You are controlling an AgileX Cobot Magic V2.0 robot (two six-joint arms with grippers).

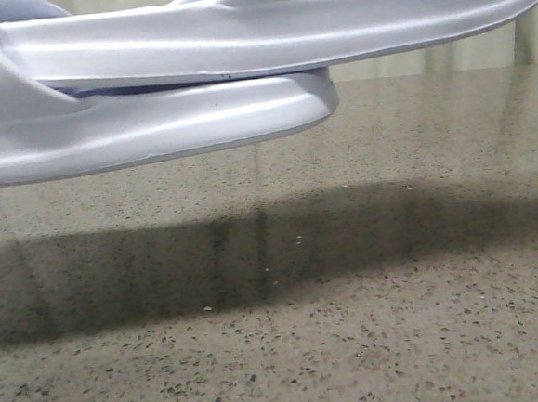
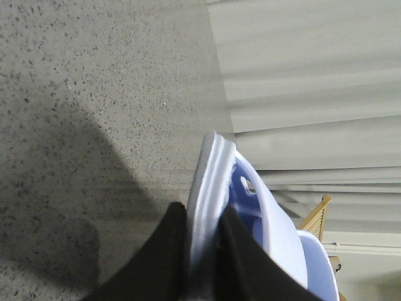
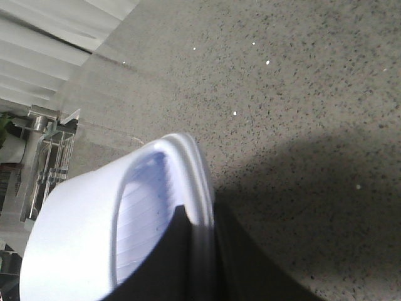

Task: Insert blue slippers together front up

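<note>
both blue slippers [image 1: 193, 67] held above the speckled table [image 1: 373, 342], apparently nested. left gripper [image 2: 203, 251] pinches 1 slipper's sole edge; right gripper [image 3: 200, 263] pinches the other's rim.

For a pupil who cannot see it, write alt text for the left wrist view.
The left gripper is closed on the edge of a pale blue slipper, its dark fingers on either side of the sole. Below lies a speckled grey table in partial shadow; pale curtains hang beyond.
</note>
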